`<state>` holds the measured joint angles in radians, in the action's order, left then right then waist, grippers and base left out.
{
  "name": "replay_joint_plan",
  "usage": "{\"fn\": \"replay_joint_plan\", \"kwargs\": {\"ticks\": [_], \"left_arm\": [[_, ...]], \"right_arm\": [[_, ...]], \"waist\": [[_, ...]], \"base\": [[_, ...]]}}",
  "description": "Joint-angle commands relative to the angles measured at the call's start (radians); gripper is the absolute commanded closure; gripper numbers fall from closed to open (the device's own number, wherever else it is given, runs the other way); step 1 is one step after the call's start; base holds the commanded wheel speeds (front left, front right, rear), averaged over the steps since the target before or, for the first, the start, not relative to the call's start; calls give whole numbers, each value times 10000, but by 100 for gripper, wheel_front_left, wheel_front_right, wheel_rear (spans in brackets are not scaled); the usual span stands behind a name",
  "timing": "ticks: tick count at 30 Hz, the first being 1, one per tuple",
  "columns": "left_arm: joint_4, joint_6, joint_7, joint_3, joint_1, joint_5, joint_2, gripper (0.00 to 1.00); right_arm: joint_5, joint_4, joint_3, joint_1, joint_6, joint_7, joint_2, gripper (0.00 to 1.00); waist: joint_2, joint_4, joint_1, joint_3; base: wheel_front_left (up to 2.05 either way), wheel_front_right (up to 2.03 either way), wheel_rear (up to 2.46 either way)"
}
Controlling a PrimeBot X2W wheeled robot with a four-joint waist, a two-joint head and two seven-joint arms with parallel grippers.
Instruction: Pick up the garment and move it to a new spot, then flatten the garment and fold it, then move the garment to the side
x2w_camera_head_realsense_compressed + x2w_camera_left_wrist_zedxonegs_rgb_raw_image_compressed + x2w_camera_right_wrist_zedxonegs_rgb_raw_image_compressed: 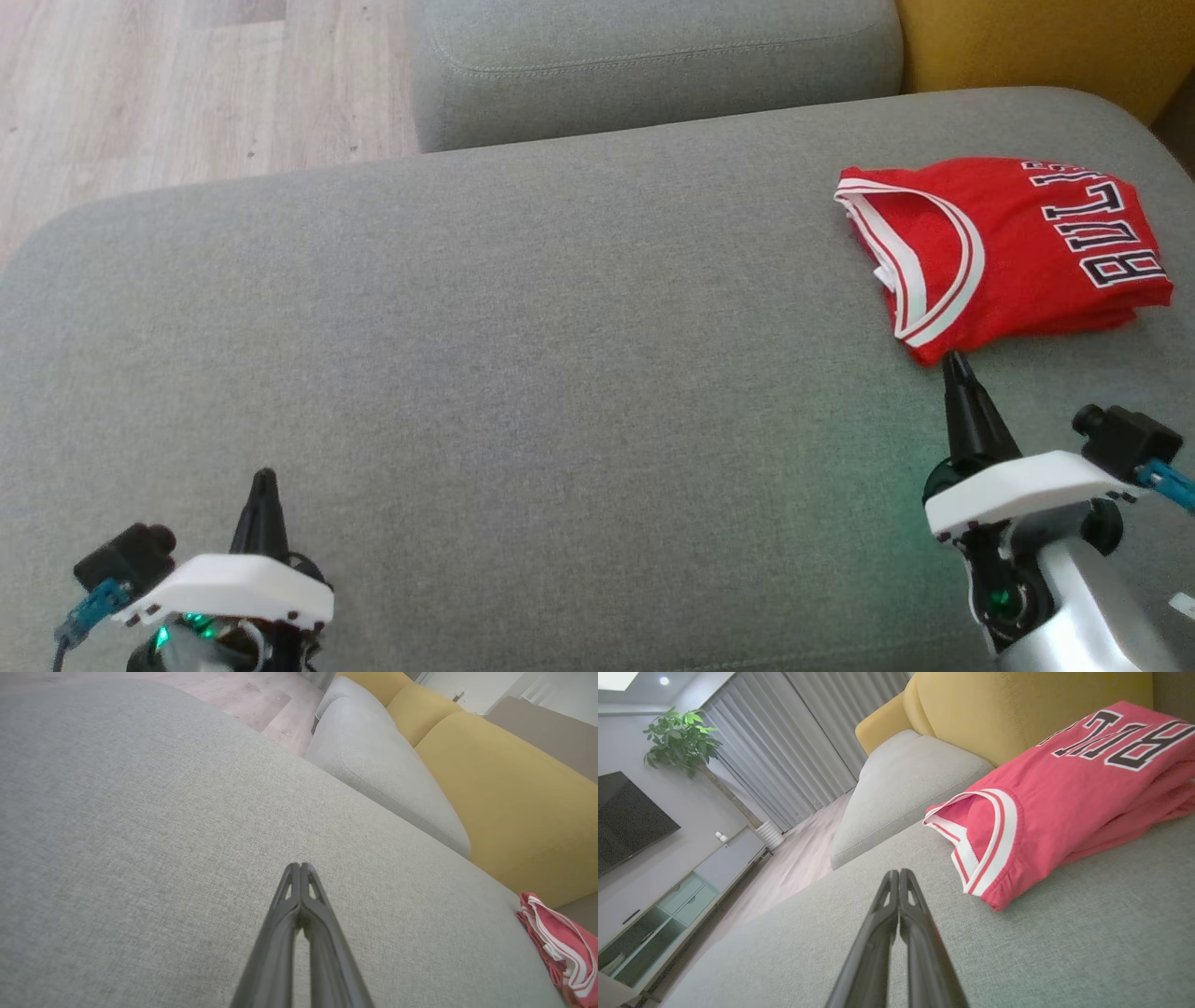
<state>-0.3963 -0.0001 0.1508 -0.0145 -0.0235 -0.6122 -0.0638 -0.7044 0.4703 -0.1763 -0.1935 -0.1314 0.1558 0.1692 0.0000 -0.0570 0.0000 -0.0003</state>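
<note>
Red folded garment (1008,252) rests on sofa (560,373) near closed right pincer (953,360).

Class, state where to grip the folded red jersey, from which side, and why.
Probably the near corner of the Bulls jersey, below the white-trimmed opening, approached from the robot's side by the right hand. That corner juts toward the hand, its stacked layers raised off the cushion.

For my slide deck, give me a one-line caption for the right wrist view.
Shut right pincer close to the folded red jersey lying on the grey sofa cushion.
</note>
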Motion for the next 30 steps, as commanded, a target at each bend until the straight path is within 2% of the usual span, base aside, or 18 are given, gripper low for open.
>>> {"fn": "replay_joint_plan", "kwargs": {"ticks": [1, 30], "left_arm": [[364, -72, -41, 257, -516, -260, -89, 100], [730, -467, -875, 588, -621, -3365, -17, 100]], "right_arm": [[-255, -421, 133, -356, 2, -69, 28, 100], [-3066, -1008, 1023, 32, 4, -911, -362, 100]], "waist": [[0, 8, 0, 1], [0, 188, 0, 11]], "base": [[0, 0, 0], [0, 0, 0]]}}
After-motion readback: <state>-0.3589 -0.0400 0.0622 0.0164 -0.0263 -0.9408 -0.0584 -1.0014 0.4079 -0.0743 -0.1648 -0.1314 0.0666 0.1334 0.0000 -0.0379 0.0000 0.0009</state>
